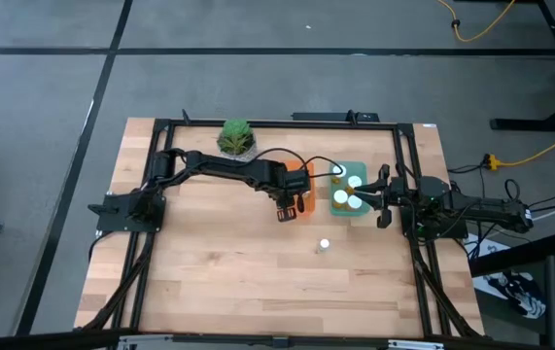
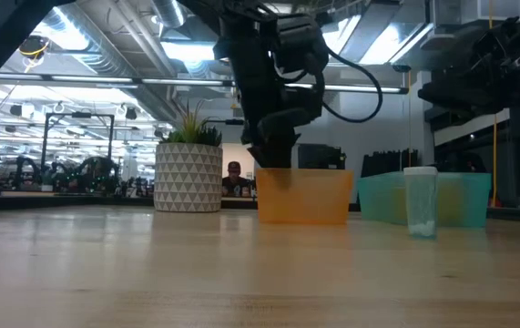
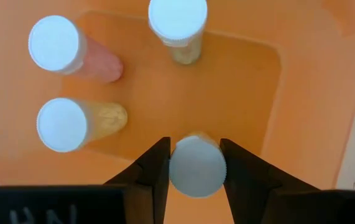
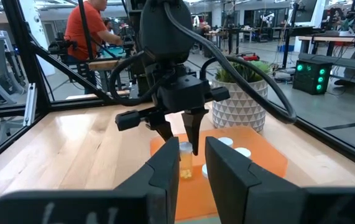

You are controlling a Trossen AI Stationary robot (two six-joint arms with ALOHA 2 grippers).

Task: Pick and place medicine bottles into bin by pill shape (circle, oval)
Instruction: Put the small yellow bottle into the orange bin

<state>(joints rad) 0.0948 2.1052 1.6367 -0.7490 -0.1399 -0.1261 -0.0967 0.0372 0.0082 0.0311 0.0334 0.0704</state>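
My left gripper reaches steeply down into the orange bin and is shut on a medicine bottle with a white cap and an amber body. Three more bottles stand on the orange bin's floor: one pinkish, one yellowish and one at the far wall. The teal bin beside it holds white-capped bottles. One bottle stands alone on the table. My right gripper waits partly open at the table's right, next to the teal bin. My left gripper pinches the bottle's white cap between its two fingers, one on each opposite side. The fingers come from above, pointing steeply down. The bottle hangs upright below them inside the orange bin. I cannot tell whether its bottom touches the bin's floor.
A green plant in a white patterned pot stands at the far edge, left of the bins. Bare wood spreads over the near half of the table. A person in an orange shirt works in the room beyond the table.
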